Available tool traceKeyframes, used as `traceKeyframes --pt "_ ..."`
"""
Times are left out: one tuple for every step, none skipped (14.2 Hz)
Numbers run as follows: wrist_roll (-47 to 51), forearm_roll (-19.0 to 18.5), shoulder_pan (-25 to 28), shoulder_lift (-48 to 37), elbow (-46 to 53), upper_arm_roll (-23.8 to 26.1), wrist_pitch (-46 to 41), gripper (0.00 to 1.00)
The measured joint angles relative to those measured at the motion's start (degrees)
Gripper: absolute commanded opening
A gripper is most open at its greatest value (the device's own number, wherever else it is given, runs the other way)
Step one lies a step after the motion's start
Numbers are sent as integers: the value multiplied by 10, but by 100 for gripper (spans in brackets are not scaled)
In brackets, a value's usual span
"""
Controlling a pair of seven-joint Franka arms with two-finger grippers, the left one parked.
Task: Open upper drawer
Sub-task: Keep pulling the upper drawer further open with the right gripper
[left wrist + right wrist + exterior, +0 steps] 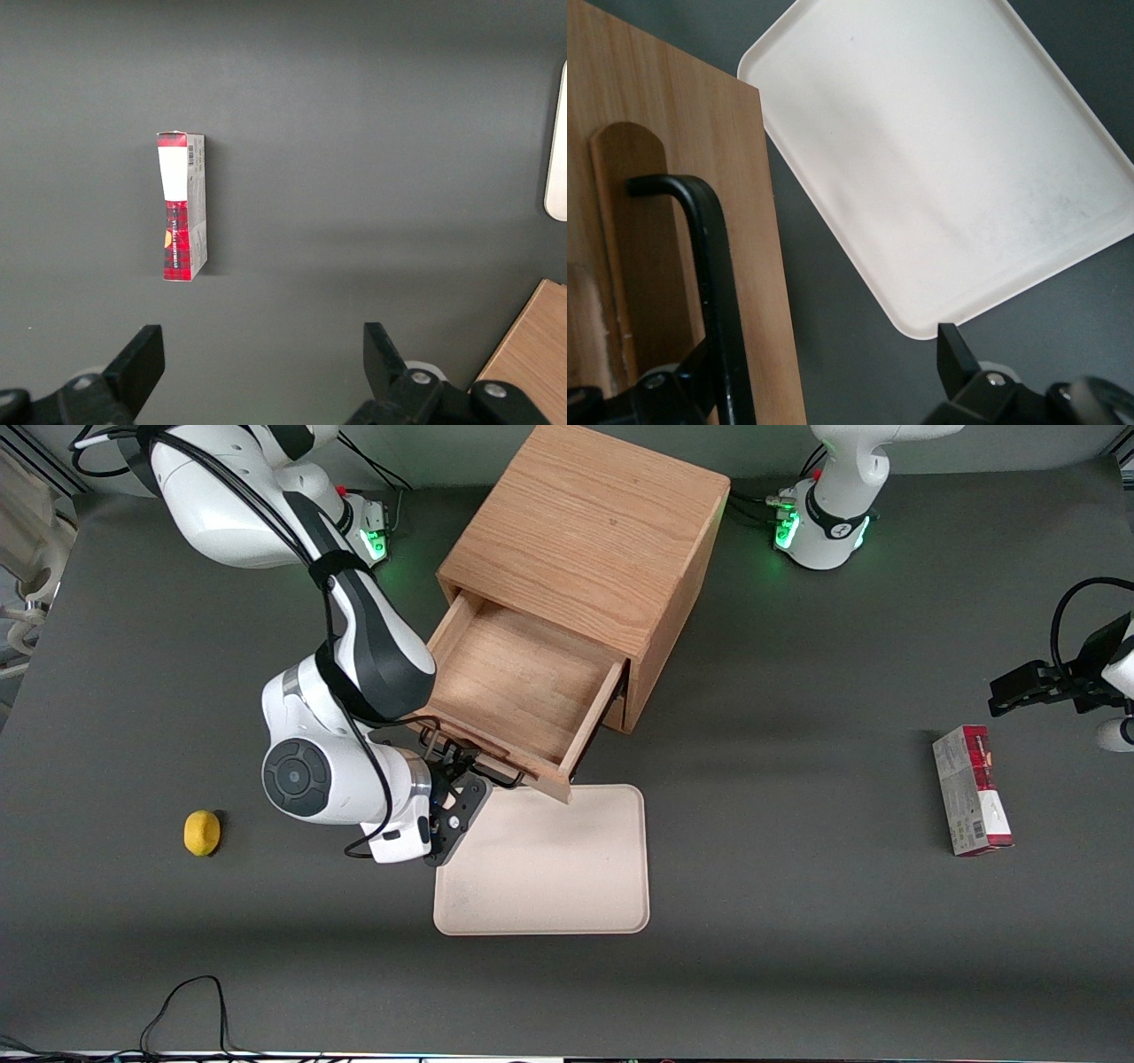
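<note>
Light oak makes up the cabinet (592, 540), and its upper drawer (523, 691) is seen drawn well out, the shallow box bare inside and its front panel reaching just over the rim of the cream tray (567, 868) lying nearer the front camera. Taking the tray as a dial in the front view, the drawer front sits at about 11 o'clock and the hand (456, 784) at about 10 o'clock, at the drawer's front face.

The hand is spread wide. In the right wrist view, one finger (678, 394) lies against the thin black wire handle (709, 274), while the other finger (957, 359) hangs free over the tray's edge, well apart from the handle. Nothing is clamped; at most the handle is hooked or brushed by a single finger.

The task is judged nearly or fully done, so the risks lie in the retreat. If the hand were lifted or swung while the handle is hooked on the one finger, the drawer could be dragged further, or the whole cabinet skewed on the table (797, 957). A longer pull could bring the drawer out of its runners onto the tray. The free finger could also catch the tray's rim and shove it.

A lemon (202, 833) lies toward the working arm's end of the table, a red carton (972, 790) toward the parked arm's.
</note>
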Motion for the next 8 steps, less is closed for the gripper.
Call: traceKeyframes --pt "0 0 -1 1 1 0 0 100" --pt "0 0 -3 2 3 0 0 100" --pt "0 0 -4 3 4 0 0 100" --pt "0 0 -5 4 5 0 1 100" --pt "0 0 -5 5 7 0 1 100" --pt "0 0 -6 7 9 0 1 100" --pt "0 0 -7 8 11 0 1 100" --pt "0 0 -8 9 13 0 1 100"
